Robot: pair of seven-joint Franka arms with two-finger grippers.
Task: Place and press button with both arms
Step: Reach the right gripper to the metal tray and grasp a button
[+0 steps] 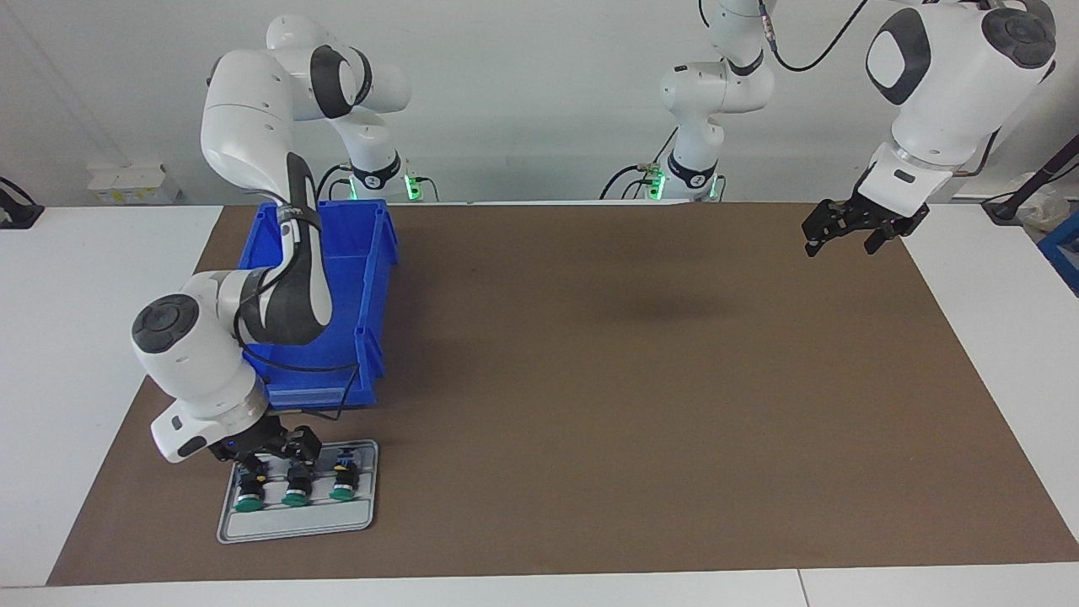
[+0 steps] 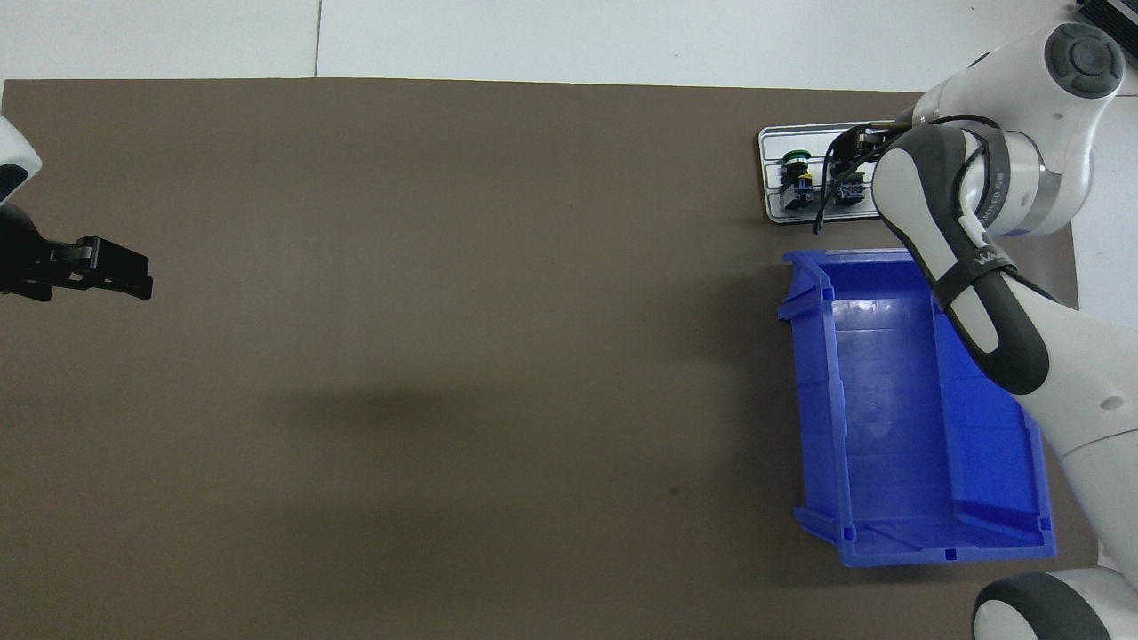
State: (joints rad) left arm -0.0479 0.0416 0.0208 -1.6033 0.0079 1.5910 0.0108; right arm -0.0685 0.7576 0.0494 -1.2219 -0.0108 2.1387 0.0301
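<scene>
Three green-capped buttons lie side by side on a grey tray (image 1: 295, 524) near the mat's edge farthest from the robots, at the right arm's end. My right gripper (image 1: 274, 455) is coming down above the tray, open, its fingers apart over the terminal ends of the middle button (image 1: 294, 493) and the outer button (image 1: 248, 499). Whether it touches either I cannot tell. The third button (image 1: 341, 487) lies free beside them. From overhead the right gripper (image 2: 855, 147) covers the middle button and one button (image 2: 797, 169) shows whole. My left gripper (image 1: 843, 229) waits open above the mat's other end.
A blue bin (image 1: 371, 278) stands on the brown mat just nearer the robots than the tray, with the right arm reaching over it. From overhead the blue bin (image 2: 889, 400) looks empty. The left gripper (image 2: 107, 265) hangs over bare mat.
</scene>
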